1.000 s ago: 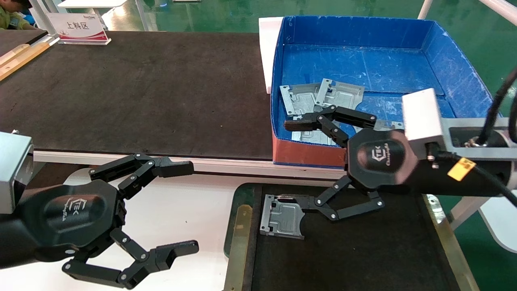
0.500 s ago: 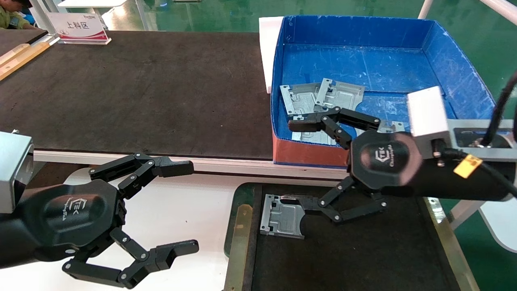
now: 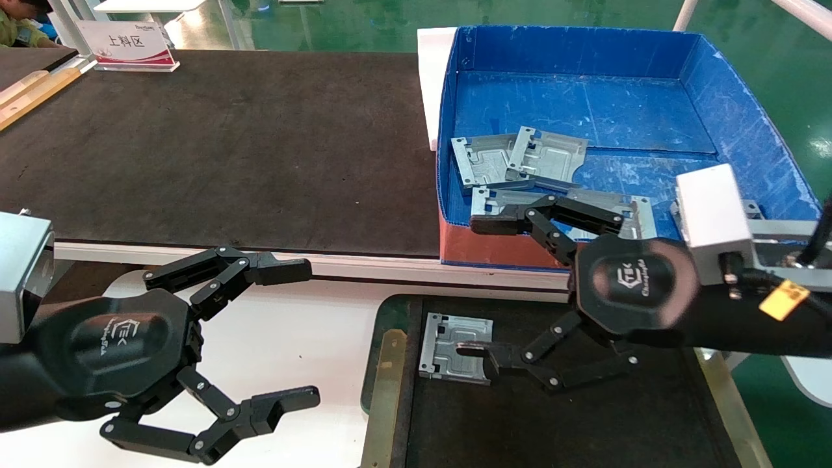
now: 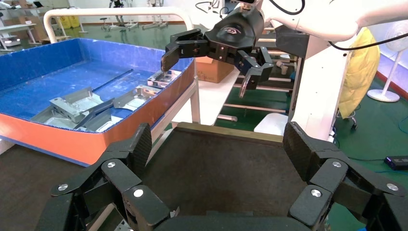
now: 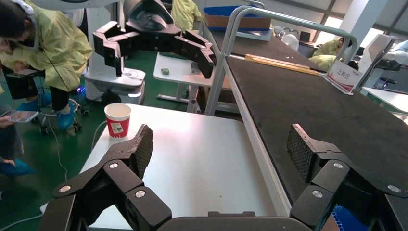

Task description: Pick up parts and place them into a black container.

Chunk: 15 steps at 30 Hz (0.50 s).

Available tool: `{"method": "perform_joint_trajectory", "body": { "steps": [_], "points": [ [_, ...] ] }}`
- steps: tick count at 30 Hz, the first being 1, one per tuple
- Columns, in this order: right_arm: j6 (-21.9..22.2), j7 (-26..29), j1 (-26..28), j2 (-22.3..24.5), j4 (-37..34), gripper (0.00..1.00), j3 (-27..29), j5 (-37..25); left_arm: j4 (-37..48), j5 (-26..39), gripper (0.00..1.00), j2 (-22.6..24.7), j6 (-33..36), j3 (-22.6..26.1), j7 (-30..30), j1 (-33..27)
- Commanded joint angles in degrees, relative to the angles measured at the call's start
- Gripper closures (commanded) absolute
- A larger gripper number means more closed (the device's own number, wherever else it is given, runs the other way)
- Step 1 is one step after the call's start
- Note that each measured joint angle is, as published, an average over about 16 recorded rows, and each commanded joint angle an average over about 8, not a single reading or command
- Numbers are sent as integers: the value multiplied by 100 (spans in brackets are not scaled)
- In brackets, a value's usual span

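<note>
One silver-grey part (image 3: 448, 344) lies flat at the far left of the black container (image 3: 385, 377), a shallow tray with a black floor and brass rim. Several more parts (image 3: 520, 159) lie in the blue box (image 3: 585, 97); they also show in the left wrist view (image 4: 77, 103). My right gripper (image 3: 478, 287) is open and empty over the tray's far edge. Its near finger crosses the placed part's right side; its far finger sits over the box's red front wall. My left gripper (image 3: 302, 331) is open and empty over the white table, left of the tray.
A big black mat (image 3: 227, 143) covers the bench behind the white table (image 3: 305, 312). A sign (image 3: 127, 44) stands at the far left. A red paper cup (image 5: 117, 119) stands on the white table's outer corner. A person in yellow (image 5: 43, 48) stands beyond it.
My right gripper has moved toward me and a little right, staying open. Its near finger went from the placed part's far edge to its right side. The part and left arm stayed still.
</note>
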Motion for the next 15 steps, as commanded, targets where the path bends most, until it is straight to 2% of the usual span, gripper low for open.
{"method": "perform_joint_trajectory", "body": {
  "steps": [1, 15],
  "points": [
    [12, 80, -87, 35, 92, 0, 88, 1, 0, 0, 0, 0, 0, 0, 0, 0],
    [96, 637, -695, 281, 740, 0, 704, 8, 0, 0, 0, 0, 0, 0, 0, 0]
  ]
}}
